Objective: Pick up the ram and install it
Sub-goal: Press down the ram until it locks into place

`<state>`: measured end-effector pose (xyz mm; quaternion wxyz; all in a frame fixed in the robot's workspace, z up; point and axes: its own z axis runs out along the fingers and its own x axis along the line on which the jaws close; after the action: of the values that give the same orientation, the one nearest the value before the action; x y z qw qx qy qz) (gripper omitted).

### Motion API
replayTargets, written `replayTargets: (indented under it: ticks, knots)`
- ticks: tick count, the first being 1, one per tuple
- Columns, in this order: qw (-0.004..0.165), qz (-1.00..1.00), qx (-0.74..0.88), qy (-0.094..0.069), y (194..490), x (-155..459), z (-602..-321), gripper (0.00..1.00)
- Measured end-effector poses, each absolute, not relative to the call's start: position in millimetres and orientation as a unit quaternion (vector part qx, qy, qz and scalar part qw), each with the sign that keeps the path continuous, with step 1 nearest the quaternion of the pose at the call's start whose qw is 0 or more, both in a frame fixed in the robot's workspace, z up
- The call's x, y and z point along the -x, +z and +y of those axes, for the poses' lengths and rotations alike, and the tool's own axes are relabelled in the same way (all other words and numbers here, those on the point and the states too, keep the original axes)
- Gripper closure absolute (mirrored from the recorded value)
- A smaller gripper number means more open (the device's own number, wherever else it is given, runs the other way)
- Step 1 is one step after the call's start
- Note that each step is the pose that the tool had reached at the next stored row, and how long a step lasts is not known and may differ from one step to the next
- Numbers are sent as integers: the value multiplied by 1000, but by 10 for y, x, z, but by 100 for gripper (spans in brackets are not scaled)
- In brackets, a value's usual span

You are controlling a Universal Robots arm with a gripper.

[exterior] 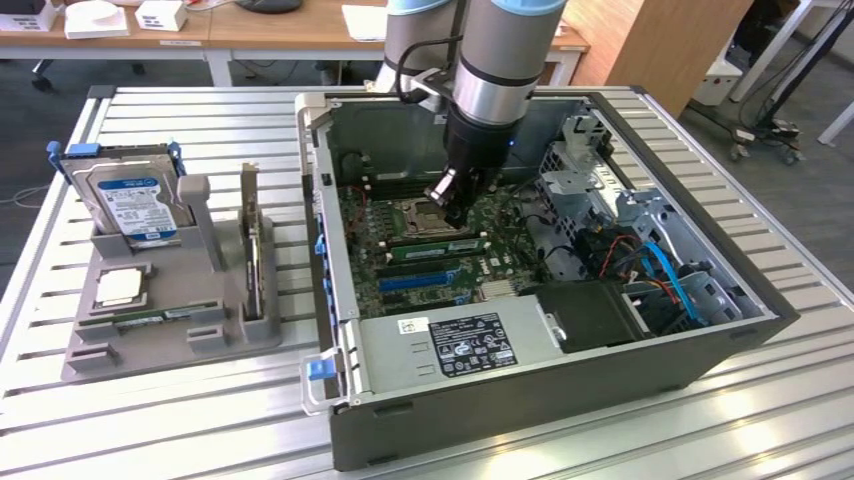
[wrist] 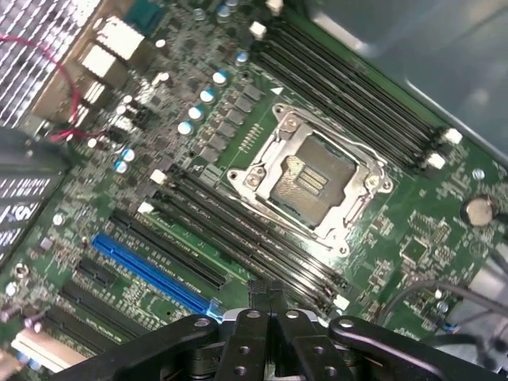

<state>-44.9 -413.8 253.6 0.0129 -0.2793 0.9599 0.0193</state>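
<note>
Here ram (exterior: 430,244): long thin green stick, near tool (exterior: 451,218).

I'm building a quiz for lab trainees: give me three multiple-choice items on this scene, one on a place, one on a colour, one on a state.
1. Where is the gripper?
A) resting on the floor
B) inside the open computer case, above the motherboard
C) beside a keyboard

2. What colour is the label on the hard drive?
A) red
B) blue
C) yellow

3. How do the jaws stand?
A) wide open
B) shut
C) shut on the hard drive

Key:
1 B, the arm reaches down into the case over the board.
2 B, the drive's label is plainly blue.
3 B, the wrist view shows them together.
</note>
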Motion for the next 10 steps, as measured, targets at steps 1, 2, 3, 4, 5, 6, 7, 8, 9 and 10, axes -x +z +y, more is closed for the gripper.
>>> replayTargets:
  ticks: [1,2,3,4,5,6,7,8,9,10]
  knots:
    - [13,962,271,19,2535,449,-4138,90]
    - [13,964,264,19,2534,449,-4138,90]
    - [13,966,256,19,2533,449,-4138,90]
    - [14,969,248,19,2532,449,-4138,90]
    - [14,971,239,19,2531,449,-4138,90]
    - [14,973,231,19,2530,449,-4138,90]
    - [14,975,223,19,2529,449,-4138,90]
    - [14,976,215,18,2529,449,-4138,90]
    - [14,978,206,18,2528,449,-4138,90]
    - [14,980,198,18,2527,449,-4138,90]
